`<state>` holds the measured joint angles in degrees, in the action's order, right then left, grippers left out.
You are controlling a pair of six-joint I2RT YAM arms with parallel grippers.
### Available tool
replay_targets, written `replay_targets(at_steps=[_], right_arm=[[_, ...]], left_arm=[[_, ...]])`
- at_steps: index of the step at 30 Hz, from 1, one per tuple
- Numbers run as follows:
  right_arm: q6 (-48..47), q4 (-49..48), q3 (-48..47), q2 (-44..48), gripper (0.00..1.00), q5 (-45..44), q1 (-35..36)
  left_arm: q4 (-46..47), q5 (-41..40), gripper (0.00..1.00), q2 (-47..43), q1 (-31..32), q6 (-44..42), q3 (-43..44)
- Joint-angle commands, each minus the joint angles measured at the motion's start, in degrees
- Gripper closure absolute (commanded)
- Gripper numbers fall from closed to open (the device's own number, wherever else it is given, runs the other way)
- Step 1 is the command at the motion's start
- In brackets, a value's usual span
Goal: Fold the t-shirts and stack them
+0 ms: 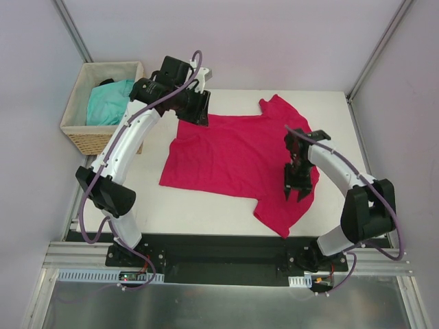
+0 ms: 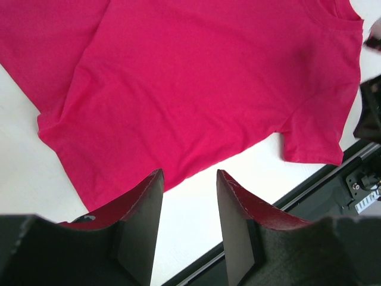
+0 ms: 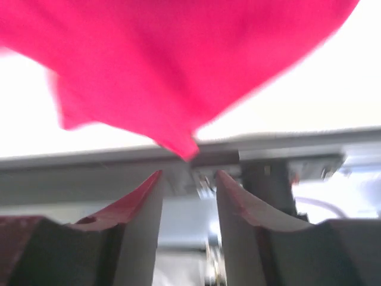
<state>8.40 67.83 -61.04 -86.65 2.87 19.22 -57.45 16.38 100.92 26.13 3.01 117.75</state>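
On the table (image 1: 206,209) the pink t-shirt (image 1: 233,161) lies spread flat; the turquoise t-shirt (image 1: 106,103) sits in the basket (image 1: 82,140). The left gripper (image 1: 195,110) and right gripper (image 1: 296,195) gape, empty — best to grab matching edges, fold slowly.

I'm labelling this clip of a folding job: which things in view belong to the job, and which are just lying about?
Part of the job:
crimson t-shirt, spread flat on the table
turquoise t-shirt, bunched in the basket

Just there:
wicker basket, at the table's far left corner
white table
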Motion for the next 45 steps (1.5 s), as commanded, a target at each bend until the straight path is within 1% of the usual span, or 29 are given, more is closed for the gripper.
replay_targets(at_steps=[1, 2, 3, 4, 6, 7, 8, 9, 11, 15, 19, 23, 30, 34, 36, 40, 45], right_arm=[[1.8, -1.6, -14.0, -7.1, 0.63, -8.5, -0.4], [0.5, -3.7, -16.2, -11.0, 0.66, -7.6, -0.5], [-1.5, -5.8, -17.1, -12.8, 0.68, -5.6, -0.5], [-2.2, -10.2, -17.6, -14.0, 0.73, -5.3, -0.5], [-2.5, -14.4, -16.9, -16.0, 0.76, -4.5, -0.8], [-2.7, -17.5, -16.7, -16.5, 0.85, -3.8, -1.0], [-2.8, -18.7, -16.4, -17.1, 0.98, -3.4, -1.6], [-2.5, -19.4, -15.8, -17.7, 0.99, -3.7, -1.9], [-2.6, -23.0, -15.0, -18.2, 0.99, -3.3, -3.0], [-3.0, -24.1, -17.2, -21.5, 0.99, -3.5, -5.1], [-3.6, -20.4, -24.5, -25.0, 0.99, -5.6, -6.4], [-4.1, -16.5, -30.9, -30.4, 0.99, -8.1, -6.9], [-2.4, -10.5, -39.0, -36.6, 0.99, -14.5, -7.7], [-1.5, -8.7, -44.8, -40.6, 0.99, -14.4, -9.4], [-2.6, -9.6, -47.0, -41.6, 0.99, -12.5, -9.9], [-3.9, -9.5, -49.4, -43.1, 0.99, -11.6, -10.7], [-4.0, -6.1, -51.5, -45.8, 0.99, -11.1, -11.4]], left_arm=[[-0.2, 0.0, 0.6, 0.8, -0.5, 0.6, 3.3], [-0.1, 0.2, 0.6, 0.9, -0.5, 0.7, 3.8], [0.1, 0.4, 0.6, 1.4, -0.6, 0.7, 4.1], [0.2, 0.4, 0.6, 1.6, -0.7, 0.7, 4.3], [0.2, -0.3, 0.61, 2.1, -0.9, 0.8, 5.1], [0.2, -0.3, 0.61, 2.0, -1.3, 0.9, 5.2], [0.2, -0.3, 0.61, 2.0, -1.4, 0.8, 5.3], [0.3, -0.4, 0.61, 1.6, -1.6, 0.8, 5.3], [0.2, -0.4, 0.61, 1.5, -2.2, 0.8, 4.8], [0.5, -0.1, 0.62, 0.6, -2.9, 0.7, 3.5], [0.4, -0.2, 0.62, -0.1, -3.3, 0.6, 2.4], [0.4, -0.7, 0.63, -0.5, -3.5, 0.6, 1.7], [0.5, -1.2, 0.63, -1.0, -4.1, 0.9, 0.2], [0.6, -1.4, 0.63, -1.3, -4.4, 1.1, 0.2], [0.6, -1.6, 0.63, -1.5, -4.6, 1.2, 0.4], [0.6, -1.8, 0.63, -1.4, -5.3, 1.4, 0.7], [0.7, -2.0, 0.63, -1.3, -5.6, 2.0, 1.5]])
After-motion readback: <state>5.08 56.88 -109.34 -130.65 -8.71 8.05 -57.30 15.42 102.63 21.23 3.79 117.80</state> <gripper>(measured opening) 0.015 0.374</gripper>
